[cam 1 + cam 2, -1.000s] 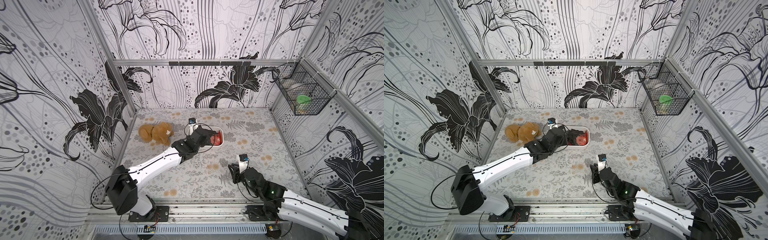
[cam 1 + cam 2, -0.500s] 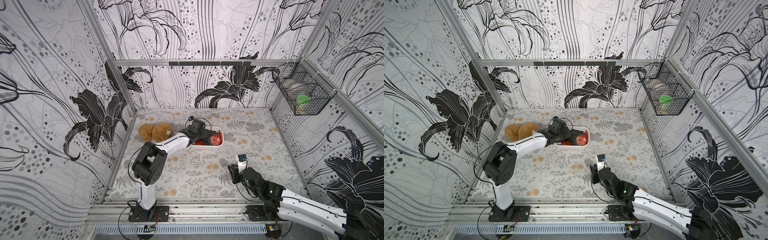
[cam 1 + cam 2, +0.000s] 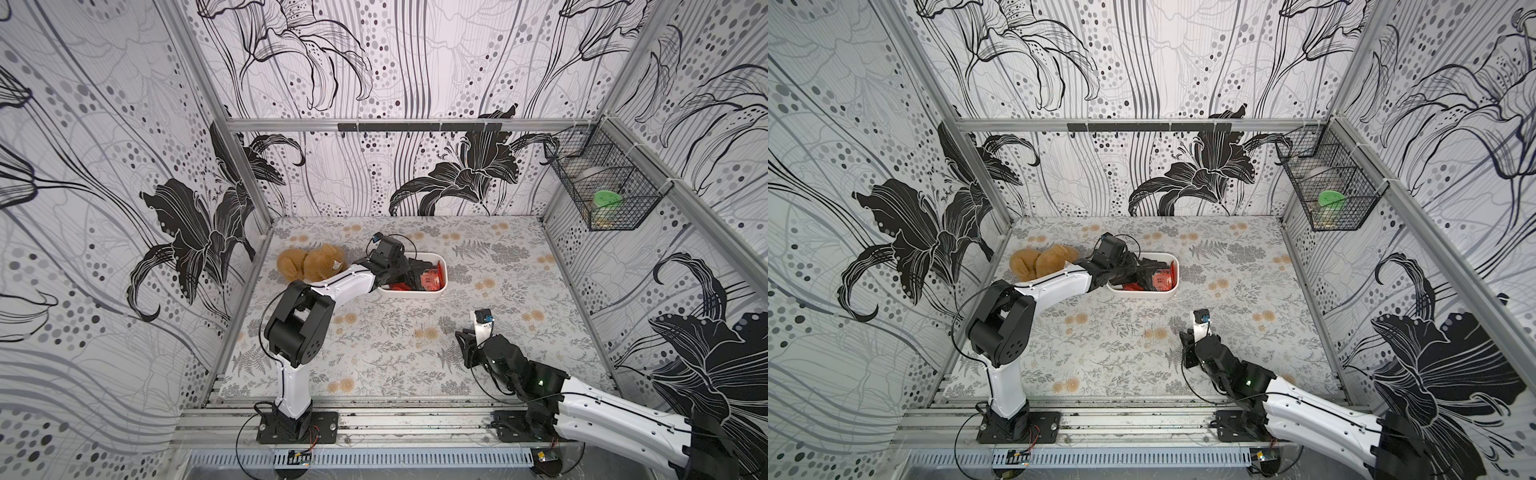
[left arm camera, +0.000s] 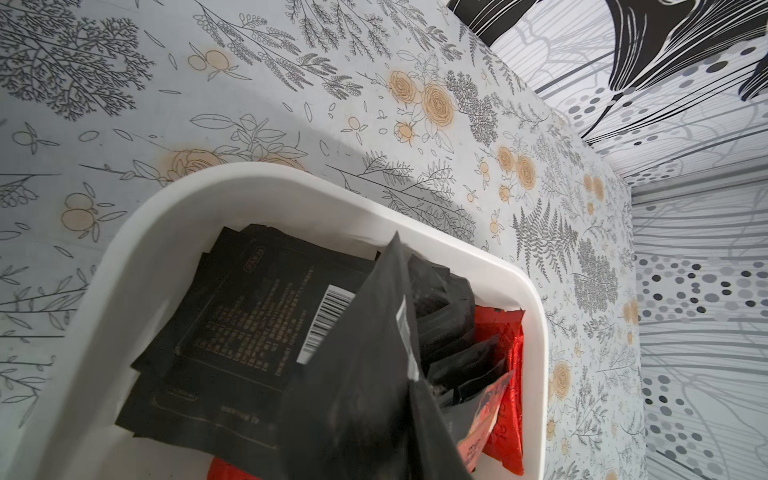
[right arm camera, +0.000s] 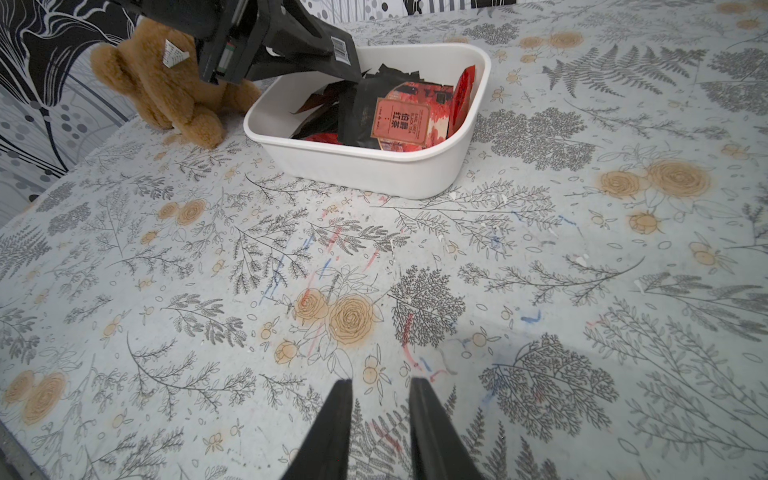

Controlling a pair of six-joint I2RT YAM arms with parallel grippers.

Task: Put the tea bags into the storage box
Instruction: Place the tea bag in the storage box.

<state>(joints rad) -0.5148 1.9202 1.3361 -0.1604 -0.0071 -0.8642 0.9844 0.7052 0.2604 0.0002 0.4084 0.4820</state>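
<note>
Tea bags (image 4: 249,332): flat, glossy square sachets.

tea bags (image 5: 390,116): black, red, piled | storage box (image 5: 365,170): white, upright

The box (image 5: 365,174) is white. The tea bags (image 5: 358,114) are black with white barcodes, some red. The plush (image 5: 166,91) is brown. The table (image 5: 415,257) is pale grey with grey ferns and tan roses.
</note>
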